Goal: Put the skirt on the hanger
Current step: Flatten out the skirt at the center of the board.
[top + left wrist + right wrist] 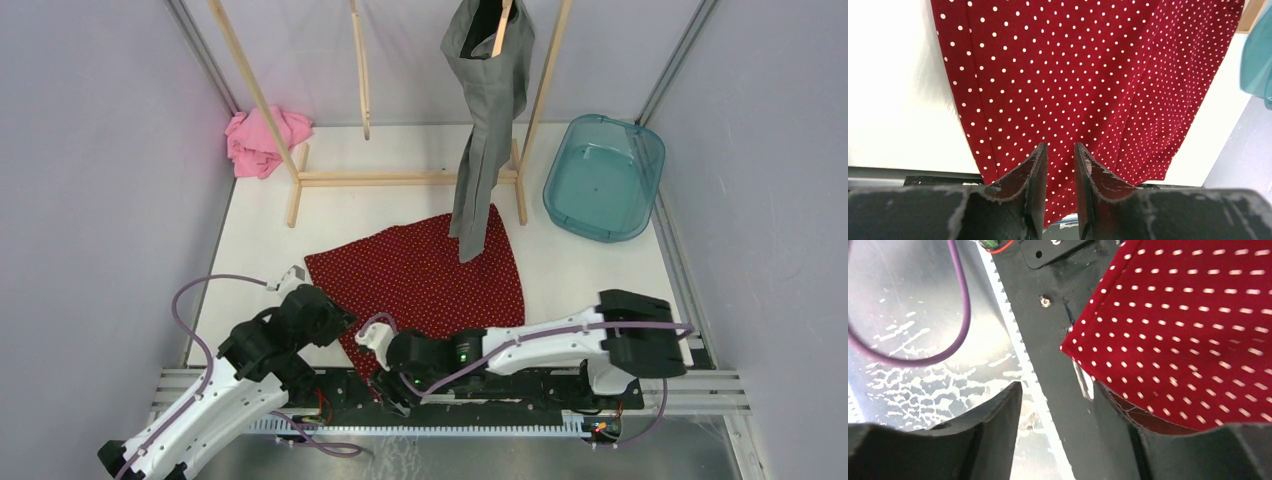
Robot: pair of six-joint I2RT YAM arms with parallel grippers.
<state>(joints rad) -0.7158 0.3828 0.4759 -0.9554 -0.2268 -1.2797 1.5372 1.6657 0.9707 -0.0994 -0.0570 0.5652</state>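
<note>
A red skirt (420, 275) with white dots lies flat on the white table, and its near corner (1188, 330) hangs over the front edge onto the black rail. An empty wooden hanger (360, 70) hangs from the rack at the back. My left gripper (340, 322) hovers over the skirt's near left edge; its fingers (1060, 146) stand slightly apart, and the skirt (1073, 75) shows through the gap. My right gripper (385, 392) is at the front rail beside the hanging corner. It is open (1057, 386) with nothing between its fingers.
A grey garment (490, 110) hangs from a second hanger (500, 30), its end touching the skirt's far side. The wooden rack (405, 178) stands at the back. A pink cloth (262, 140) lies back left, a teal basin (605, 175) back right. A purple cable (923, 357) loops below the rail.
</note>
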